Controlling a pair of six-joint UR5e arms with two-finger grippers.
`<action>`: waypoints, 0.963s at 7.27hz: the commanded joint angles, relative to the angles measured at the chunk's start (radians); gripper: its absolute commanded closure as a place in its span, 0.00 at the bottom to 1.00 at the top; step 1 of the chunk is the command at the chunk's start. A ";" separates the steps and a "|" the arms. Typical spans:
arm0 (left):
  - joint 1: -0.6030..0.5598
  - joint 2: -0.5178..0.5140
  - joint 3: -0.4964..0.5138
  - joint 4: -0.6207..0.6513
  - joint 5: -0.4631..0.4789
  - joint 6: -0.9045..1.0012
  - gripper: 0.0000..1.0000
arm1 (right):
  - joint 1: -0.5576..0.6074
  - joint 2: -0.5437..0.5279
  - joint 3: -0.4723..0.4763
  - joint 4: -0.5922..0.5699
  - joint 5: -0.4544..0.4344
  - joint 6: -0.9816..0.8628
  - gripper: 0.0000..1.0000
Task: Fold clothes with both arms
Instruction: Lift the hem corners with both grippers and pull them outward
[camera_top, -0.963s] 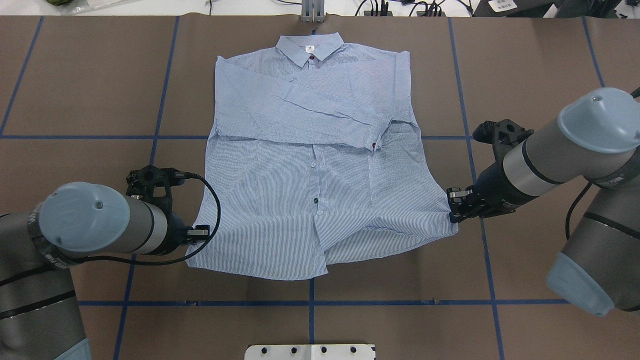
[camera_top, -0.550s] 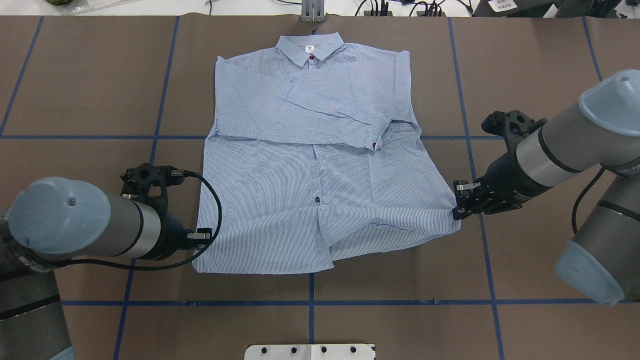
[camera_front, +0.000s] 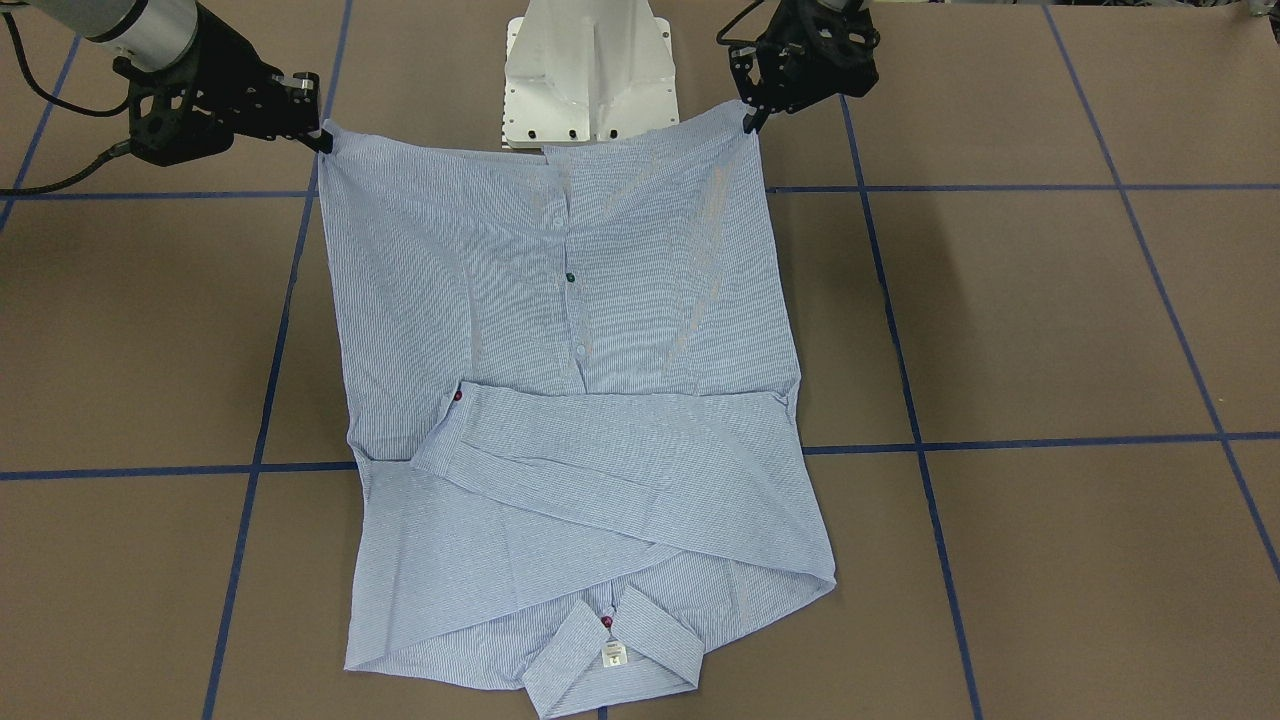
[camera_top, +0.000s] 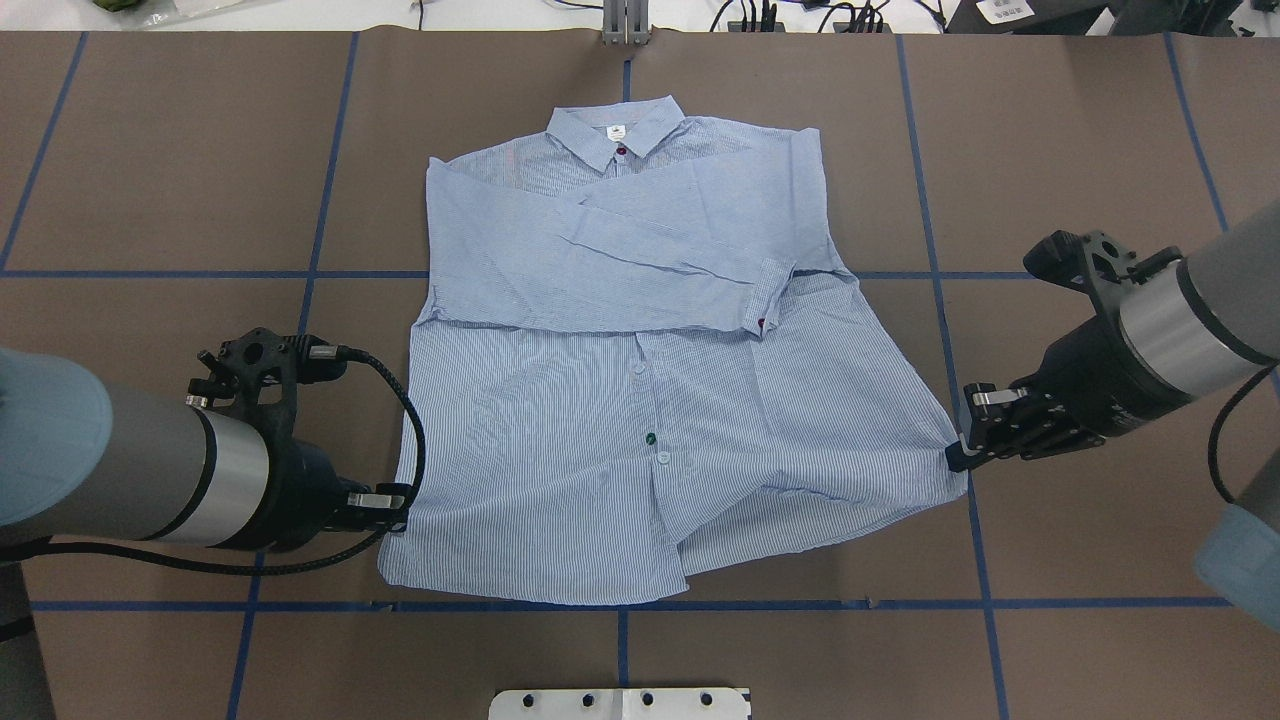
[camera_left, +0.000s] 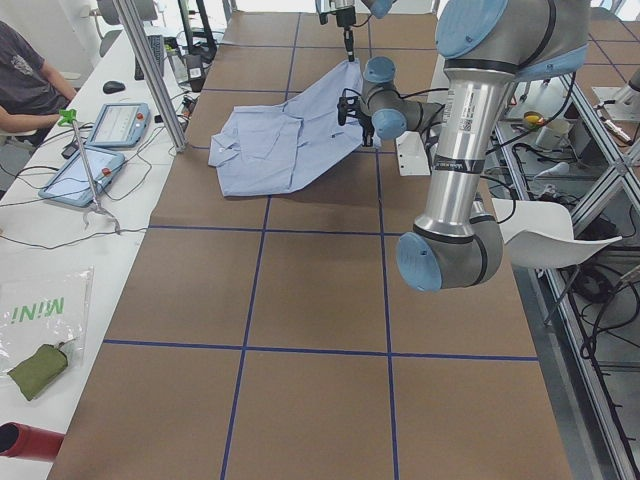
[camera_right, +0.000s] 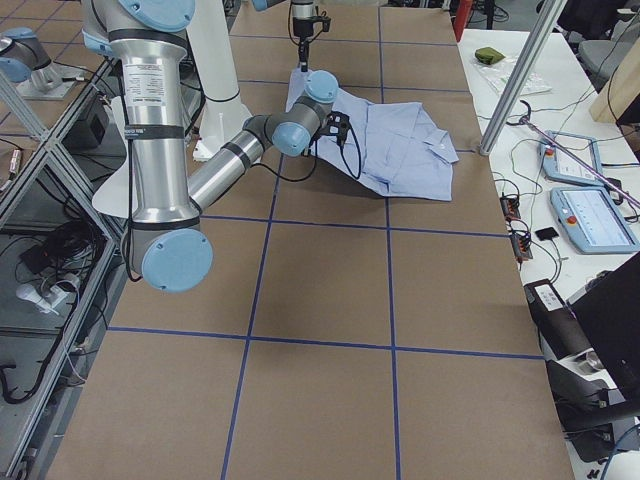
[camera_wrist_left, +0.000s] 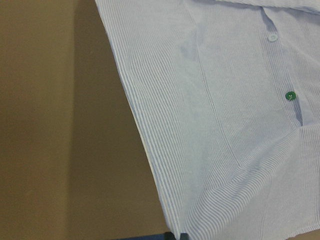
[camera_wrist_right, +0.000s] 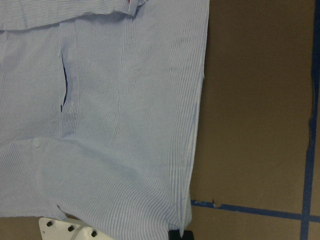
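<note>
I have the shirt (camera_top: 600, 420) lying front-up in the middle of the brown table (camera_top: 150, 150). Its collar (camera_top: 615, 125) is on the side away from the robot and its hem is toward it. Both sleeves are folded across the chest. The upper sleeve (camera_top: 640, 235) runs slantwise and ends in a cuff (camera_top: 768, 298) with a red button (camera_top: 762, 322), on the robot's right of the placket. Lower down, a green button (camera_top: 651, 438) sits on the placket, which gapes open near the hem.

The left gripper (camera_top: 392, 503) is clenched on the hem corner at the robot's left. Its wrist camera shows striped cloth running straight down into the dark fingertips at the bottom of the picture. The right gripper (camera_top: 960, 458) is pinched onto the opposite hem corner, and its own camera shows the same.

In the front-facing view the 2 held corners are pulled wide apart, and the hem between them overlaps the front of the white base (camera_front: 590, 70). Both side views show those corners raised off the table. From there the cloth slopes down to the folded upper part, which lies flat.

From overhead, the lowest edge of the hem comes just to a blue tape line (camera_top: 800, 604). A person (camera_left: 25, 75) sits at the bench beyond the table, well apart from the arms.
</note>
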 joint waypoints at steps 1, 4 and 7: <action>0.013 0.003 -0.054 0.002 -0.053 0.000 1.00 | 0.003 -0.099 0.059 0.087 0.068 0.005 1.00; 0.066 0.001 -0.080 0.000 -0.175 -0.001 1.00 | 0.000 -0.188 0.039 0.230 0.242 0.007 1.00; 0.122 -0.003 -0.123 0.000 -0.218 -0.013 1.00 | -0.002 -0.211 0.010 0.297 0.329 0.013 1.00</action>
